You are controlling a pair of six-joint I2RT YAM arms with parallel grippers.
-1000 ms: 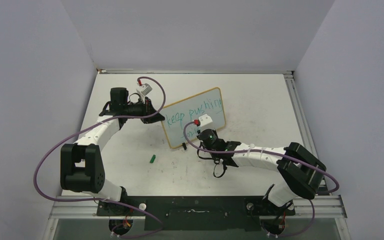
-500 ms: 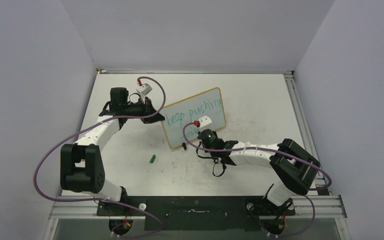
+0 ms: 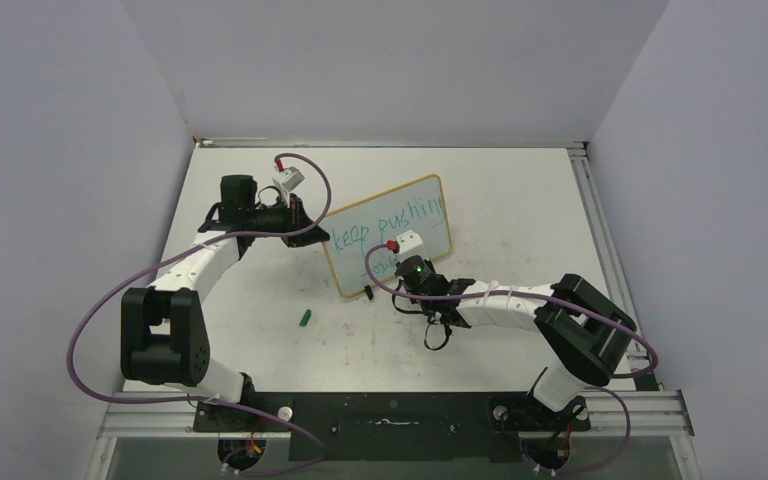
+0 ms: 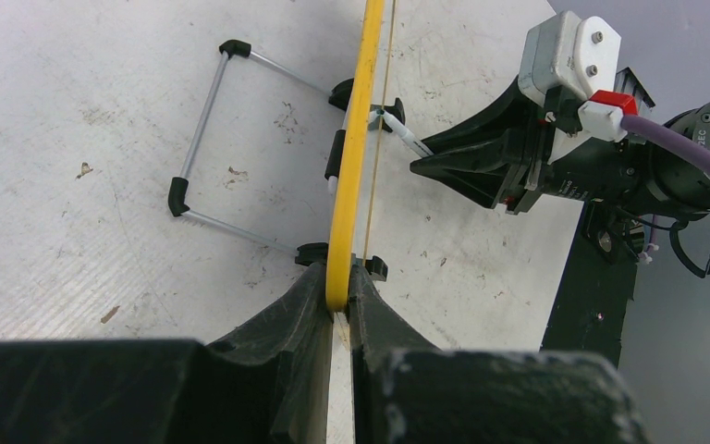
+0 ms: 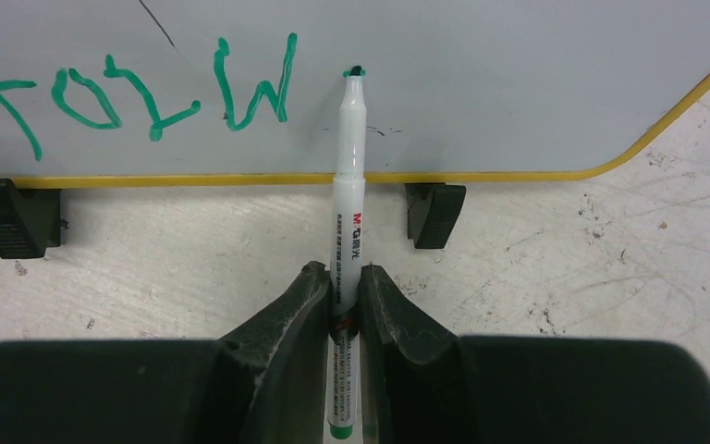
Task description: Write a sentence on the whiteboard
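The whiteboard (image 3: 352,272) stands tilted on the table with its yellow frame (image 4: 356,139) edge-on in the left wrist view. My left gripper (image 4: 337,277) is shut on the board's left edge (image 3: 312,232). The sentence (image 3: 385,222) reads "keep pushing" on top, and the lower line (image 5: 148,92) reads "forw". My right gripper (image 5: 342,287) is shut on a white marker (image 5: 348,185) with its green tip on the board just right of the "w". The right gripper (image 3: 400,270) sits low in front of the board.
A green marker cap (image 3: 304,318) lies on the table left of the board's foot. Two black clip feet (image 5: 434,215) hold the board's lower edge. A wire stand (image 4: 205,139) props the board from behind. The table (image 3: 520,220) is scuffed.
The right arm's elbow has drifted left and the wrist has edged slightly along the lower line. The left arm and the board have not moved.
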